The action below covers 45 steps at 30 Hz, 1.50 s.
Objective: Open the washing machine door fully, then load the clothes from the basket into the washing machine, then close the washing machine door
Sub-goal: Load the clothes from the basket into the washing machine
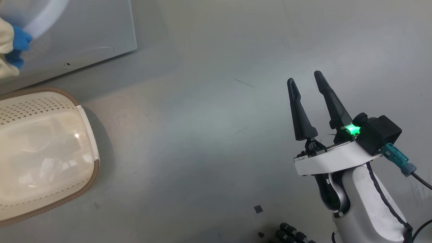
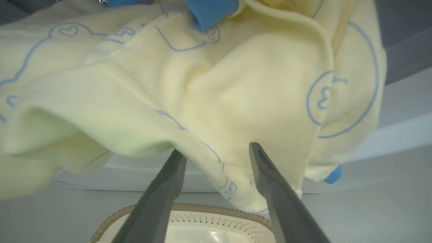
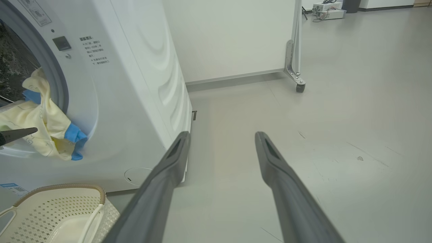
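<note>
The pale yellow clothes [image 3: 44, 121] with blue cuffs hang out of the washing machine [image 3: 135, 84] over its grey ring, half in the drum. Seen from the left wrist, the clothes [image 2: 202, 84] drape right at my left gripper [image 2: 216, 151], whose fingers stand apart and open with a fold sagging between the tips. One left fingertip [image 3: 17, 134] touches the cloth. The cream basket [image 1: 96, 168] sits on the floor below the machine [image 1: 94, 30]; I see no cloth in it. My right gripper [image 1: 304, 77] hovers open over bare floor, far right of the basket. The washing machine door is out of view.
A white wheeled partition [image 3: 236, 37] stands behind the machine's right side, its caster [image 3: 299, 87] on the floor. Small dark bits [image 1: 258, 209] lie near my right arm. Grey floor stretches wide to the right.
</note>
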### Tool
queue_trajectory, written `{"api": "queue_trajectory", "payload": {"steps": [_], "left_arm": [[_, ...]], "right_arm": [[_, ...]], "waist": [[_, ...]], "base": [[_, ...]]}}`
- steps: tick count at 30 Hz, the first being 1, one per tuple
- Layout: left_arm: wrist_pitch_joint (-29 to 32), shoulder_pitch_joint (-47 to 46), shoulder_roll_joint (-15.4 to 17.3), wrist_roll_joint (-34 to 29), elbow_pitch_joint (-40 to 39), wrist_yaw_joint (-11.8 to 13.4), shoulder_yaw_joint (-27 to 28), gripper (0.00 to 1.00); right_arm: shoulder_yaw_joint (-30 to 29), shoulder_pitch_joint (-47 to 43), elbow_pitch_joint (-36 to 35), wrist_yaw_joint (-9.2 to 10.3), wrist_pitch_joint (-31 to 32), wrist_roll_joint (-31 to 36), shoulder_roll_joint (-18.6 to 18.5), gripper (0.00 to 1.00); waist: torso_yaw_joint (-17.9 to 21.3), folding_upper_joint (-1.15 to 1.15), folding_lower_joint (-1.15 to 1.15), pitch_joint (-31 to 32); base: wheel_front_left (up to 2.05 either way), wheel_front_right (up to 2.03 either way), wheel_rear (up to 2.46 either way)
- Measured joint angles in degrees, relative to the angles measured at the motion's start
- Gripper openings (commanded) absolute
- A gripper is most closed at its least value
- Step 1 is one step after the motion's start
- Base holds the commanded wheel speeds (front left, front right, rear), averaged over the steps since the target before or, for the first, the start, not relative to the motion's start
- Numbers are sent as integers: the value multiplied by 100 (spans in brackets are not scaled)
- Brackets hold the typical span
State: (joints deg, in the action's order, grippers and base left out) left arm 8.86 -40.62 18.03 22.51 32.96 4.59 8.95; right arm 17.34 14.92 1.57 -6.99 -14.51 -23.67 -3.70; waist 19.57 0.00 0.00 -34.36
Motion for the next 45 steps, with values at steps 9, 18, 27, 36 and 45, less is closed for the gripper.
{"api": "queue_trajectory", "payload": {"steps": [9,18,27,36,45], "left_arm": [[422,-213,131,-71,185,-89,-277,0],[802,-552,326,-292,37,-272,-593,0],[1042,-1102,859,-645,-358,-338,-750,0],[1148,-1714,1457,-1204,-758,-341,-950,0],[936,-2459,1906,-1714,-1055,-348,-1141,0]], "right_arm": [[-69,0,24,0,0,-7,13,100],[-162,0,23,0,0,-7,13,100],[-9,15,9,0,0,-7,15,100],[113,131,-34,0,0,-107,26,100],[177,303,-104,0,0,-213,49,100]], "waist": [[-49,0,0,5],[-228,0,0,22],[-262,0,0,-33],[-87,0,0,-251],[166,0,0,-592]], "base": [[0,0,0],[0,0,0],[0,0,0],[0,0,0],[0,0,0]]}}
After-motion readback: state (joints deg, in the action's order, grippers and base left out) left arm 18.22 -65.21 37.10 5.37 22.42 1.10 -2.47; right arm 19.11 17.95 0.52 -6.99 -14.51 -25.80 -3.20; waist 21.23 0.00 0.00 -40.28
